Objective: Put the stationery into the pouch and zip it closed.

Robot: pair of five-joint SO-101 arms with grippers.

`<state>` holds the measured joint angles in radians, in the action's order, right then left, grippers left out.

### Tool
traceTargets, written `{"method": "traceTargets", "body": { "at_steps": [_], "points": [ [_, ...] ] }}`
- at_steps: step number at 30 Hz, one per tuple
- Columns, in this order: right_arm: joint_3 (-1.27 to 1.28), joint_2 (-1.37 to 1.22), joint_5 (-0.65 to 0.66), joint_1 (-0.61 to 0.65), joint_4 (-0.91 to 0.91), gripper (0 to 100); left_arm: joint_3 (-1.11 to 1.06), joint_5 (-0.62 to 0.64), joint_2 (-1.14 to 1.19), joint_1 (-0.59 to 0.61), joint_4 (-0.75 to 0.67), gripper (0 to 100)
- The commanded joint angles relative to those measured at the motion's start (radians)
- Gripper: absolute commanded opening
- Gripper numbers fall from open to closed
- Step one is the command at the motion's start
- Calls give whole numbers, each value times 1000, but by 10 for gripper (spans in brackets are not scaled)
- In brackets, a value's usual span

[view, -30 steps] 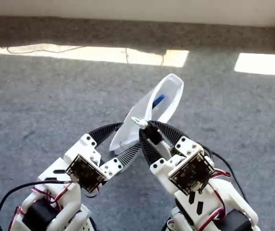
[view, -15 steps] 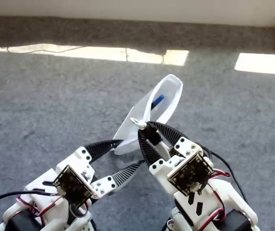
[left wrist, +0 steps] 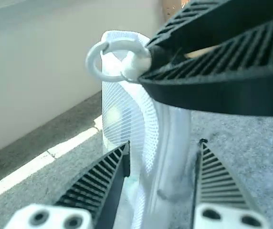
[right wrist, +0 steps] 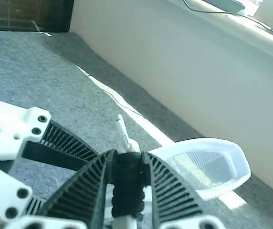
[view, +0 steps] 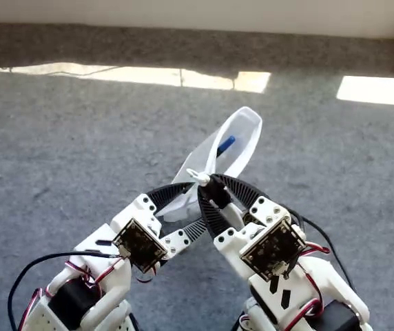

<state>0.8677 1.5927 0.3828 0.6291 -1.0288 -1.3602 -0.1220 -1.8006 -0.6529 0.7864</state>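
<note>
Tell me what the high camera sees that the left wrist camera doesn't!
The high view adds the blue thing inside the pouch, and the sunny patches on the grey carpet. The left wrist view adds a close look at the pouch's mesh weave, with the left gripper open and one finger on either side of it. Both have the pouch, the ring pull of the zip, and the right gripper shut on that ring pull.
</note>
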Motion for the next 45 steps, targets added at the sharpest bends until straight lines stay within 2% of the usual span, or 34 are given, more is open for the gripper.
{"method": "traceTargets", "body": {
  "at_steps": [1,11,16,21,26,35,40,45],
  "points": [
    [-47,7,-2,10,-10,5,8,-8,-15,8,-58,168],
    [-22,7,-2,10,-8,5,-53,-12,-15,7,-74,144],
    [-28,7,-2,8,-8,5,-48,-12,-15,5,-75,12],
    [-30,7,0,-1,-2,5,-48,-12,-15,8,-81,7],
    [-24,7,-2,-107,62,5,-19,-12,-15,13,-69,6],
    [2,1,-3,-311,194,5,102,-12,-15,15,150,5],
    [108,4,-3,-372,315,5,127,-12,-15,48,189,4],
    [139,5,-3,-406,338,5,133,-12,-15,68,189,4]
  ]
}}
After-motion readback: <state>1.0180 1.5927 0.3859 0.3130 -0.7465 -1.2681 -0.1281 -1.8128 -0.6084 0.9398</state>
